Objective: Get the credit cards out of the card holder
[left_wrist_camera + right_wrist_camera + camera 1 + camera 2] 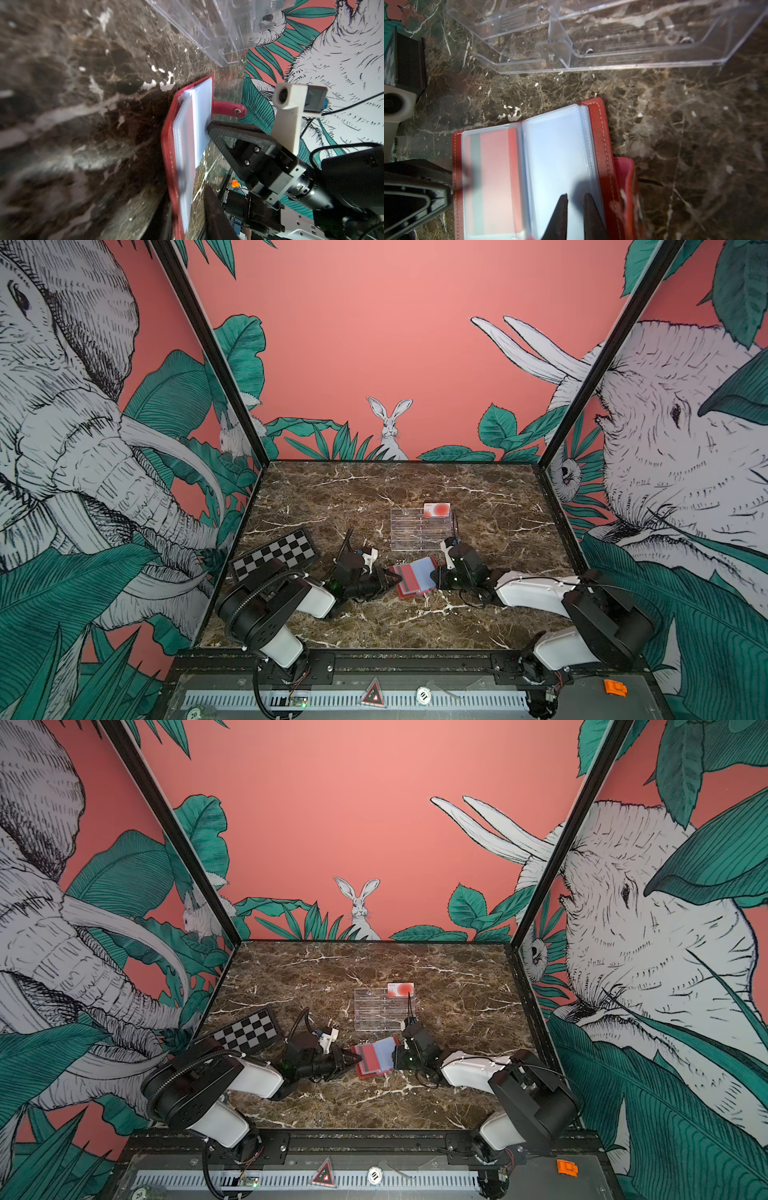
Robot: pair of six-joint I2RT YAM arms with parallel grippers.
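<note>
Small red leather-like folding card holder (409,593) (371,1073): lies open low in the middle of both top views, on the brown marble counter (374,497), snap tab (228,109) sticking out sideways. Behind its clear sleeves, red credit card with grey stripe (496,180) on the left leaf, pale blue card (556,162) on the right. Above centre, at the upper edge of the clear acrylic tiered stand (415,537), white card with red-orange circle (436,510). Left pincer (394,578): straddles the holder's left edge; cannot tell whether clamped. Right pincer (576,207): narrow, tips over the pale blue leaf.
</note>
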